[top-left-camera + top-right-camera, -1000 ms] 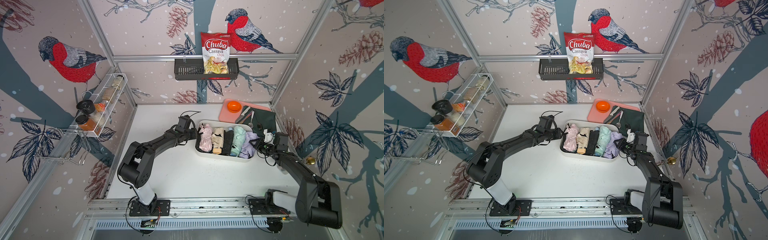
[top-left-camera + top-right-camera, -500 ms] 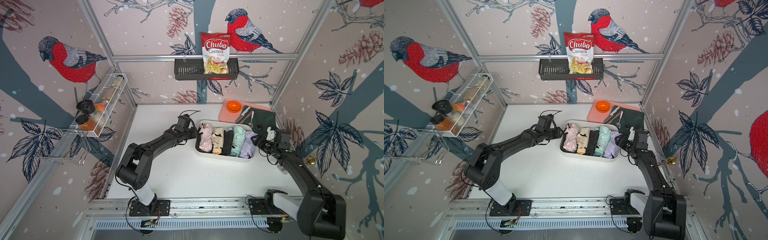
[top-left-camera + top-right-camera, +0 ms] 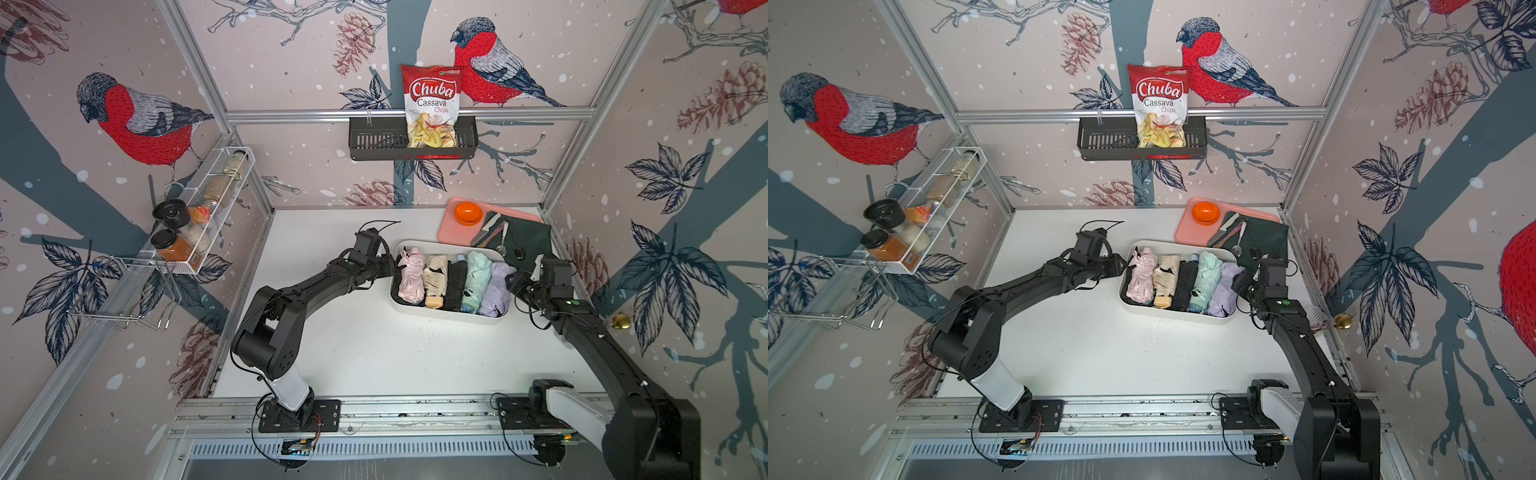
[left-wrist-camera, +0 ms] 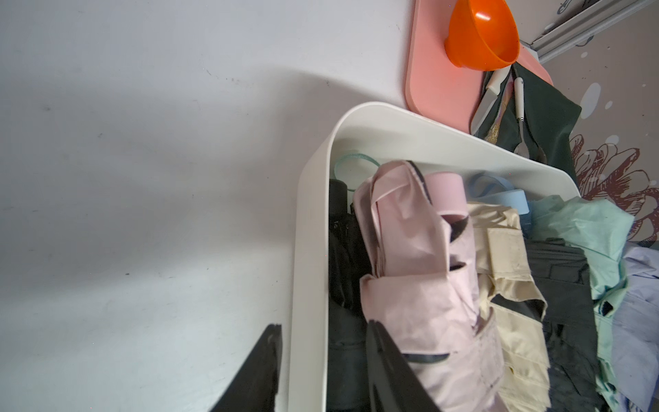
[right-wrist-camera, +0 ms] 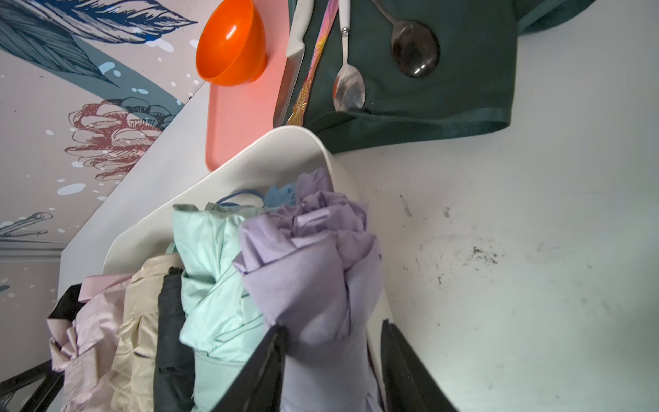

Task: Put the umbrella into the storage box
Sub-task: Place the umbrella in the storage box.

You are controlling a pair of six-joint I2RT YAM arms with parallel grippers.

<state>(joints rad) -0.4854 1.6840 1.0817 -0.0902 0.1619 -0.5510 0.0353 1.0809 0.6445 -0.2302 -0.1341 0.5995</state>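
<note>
The cream-white storage box [image 3: 444, 316] [image 3: 1175, 313] holds several folded umbrellas side by side: pink [image 3: 411, 278], beige [image 3: 434, 278], black [image 3: 457, 282], mint [image 3: 476, 278] and lilac [image 3: 496, 291]. My left gripper [image 3: 392, 266] [image 4: 322, 326] is at the box's left end, its jaws part open across the box wall [image 4: 310, 249], one finger outside and one inside against black fabric. My right gripper [image 3: 515, 284] [image 5: 333, 326] is at the right end. Its fingers stand apart on either side of the lilac umbrella [image 5: 306, 267] and the box's right wall, with no visible squeeze.
Behind the box lies a pink tray [image 3: 453, 228] with an orange bowl [image 3: 468, 212]. A dark green cloth [image 3: 528, 241] beside it carries spoons and a knife. A chips bag [image 3: 432, 104] sits in the black wall basket, and a wire rack [image 3: 199, 216] of jars hangs on the left wall.
My right gripper has shifted along the box's right end by the lilac umbrella, and its jaws now stand wider than a second ago. The left arm has not moved.
</note>
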